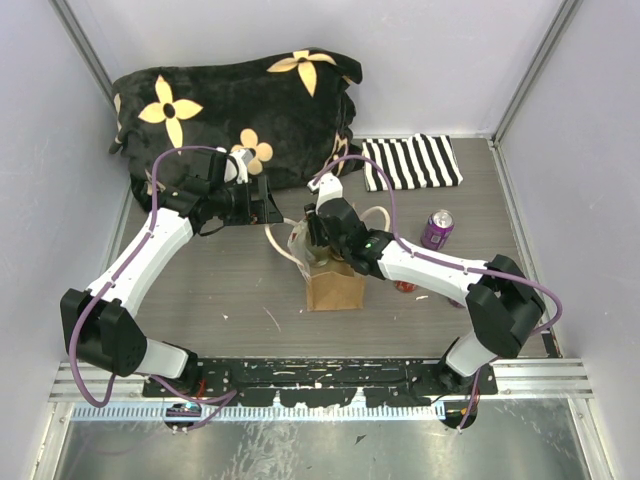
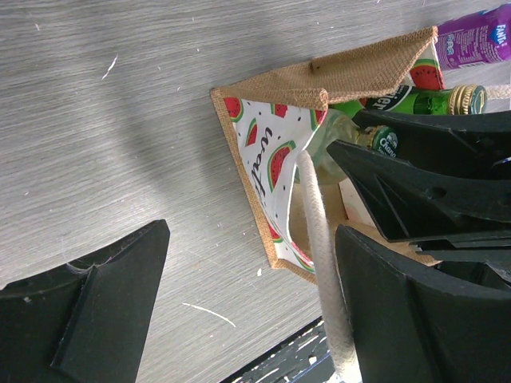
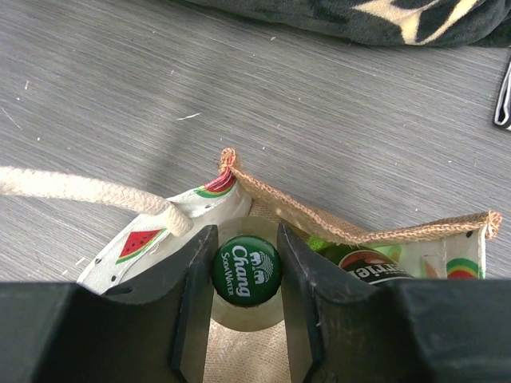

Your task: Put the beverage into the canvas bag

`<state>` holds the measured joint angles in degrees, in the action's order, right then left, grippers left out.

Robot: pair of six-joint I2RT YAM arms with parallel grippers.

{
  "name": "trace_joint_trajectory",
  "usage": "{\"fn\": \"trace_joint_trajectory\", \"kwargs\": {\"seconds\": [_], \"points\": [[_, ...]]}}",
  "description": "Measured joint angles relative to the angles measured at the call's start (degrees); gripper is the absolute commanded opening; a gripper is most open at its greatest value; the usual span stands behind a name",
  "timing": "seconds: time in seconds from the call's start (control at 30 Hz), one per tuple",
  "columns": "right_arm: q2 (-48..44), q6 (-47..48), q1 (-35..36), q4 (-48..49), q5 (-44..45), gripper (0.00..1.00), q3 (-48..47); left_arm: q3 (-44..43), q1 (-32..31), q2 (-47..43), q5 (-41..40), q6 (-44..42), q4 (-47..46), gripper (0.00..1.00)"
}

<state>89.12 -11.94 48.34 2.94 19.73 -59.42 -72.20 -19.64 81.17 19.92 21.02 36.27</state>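
The grey counter [image 1: 220,290] carries a black flowered cushion [image 1: 220,110] at the back and a striped cloth [image 1: 412,162] beside it. The canvas bag [image 1: 335,290] stands upright near the middle, between the two arms. A purple can [image 1: 438,228] stands apart on the right.

The bag is soft burlap with a watermelon-print lining, and its mouth gapes but sags. One rope handle [image 2: 315,215] runs out toward the left pincer [image 2: 252,239], whose fingers are spread wide with nothing clamped between them. The rope lies against the inner face of one finger; whether it is hooked there to hold the mouth wide, I cannot tell.

The right pincer [image 3: 245,243] is opening around the neck of the beverage [image 3: 246,275], a clear bottle with a green Chang cap. It stands cap-up in the mouth of the bag, its body already below the rim. A second green bottle [image 3: 363,265] lies beside it inside.

The bottle looks like glass, so it is likely rigid, fairly heavy, smooth and breakable. The neck under the cap gives a sure hold, since the cap's lip stops it slipping down. It probably wants its base at rest as the fingers part, and keeping off its neighbour. The limp cloth will not steady it.
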Motion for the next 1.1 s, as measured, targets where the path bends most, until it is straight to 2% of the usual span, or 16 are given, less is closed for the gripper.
{"fn": "trace_joint_trajectory", "kwargs": {"seconds": [0.33,0.9,1.1], "points": [[0.0,0.0,0.0,-0.4,-1.0,0.54,-0.1,0.0,0.0,0.0,0.0,0.0,0.0,0.92],[0.0,0.9,0.0,-0.8,-0.5,0.55,-2.4,0.0,0.0,0.0,0.0,0.0,0.0,0.92],[0.2,1.5,-0.5,-3.0,2.1,0.57,-8.5,0.0,0.0,0.0,1.3,0.0,0.0,0.93]]}}
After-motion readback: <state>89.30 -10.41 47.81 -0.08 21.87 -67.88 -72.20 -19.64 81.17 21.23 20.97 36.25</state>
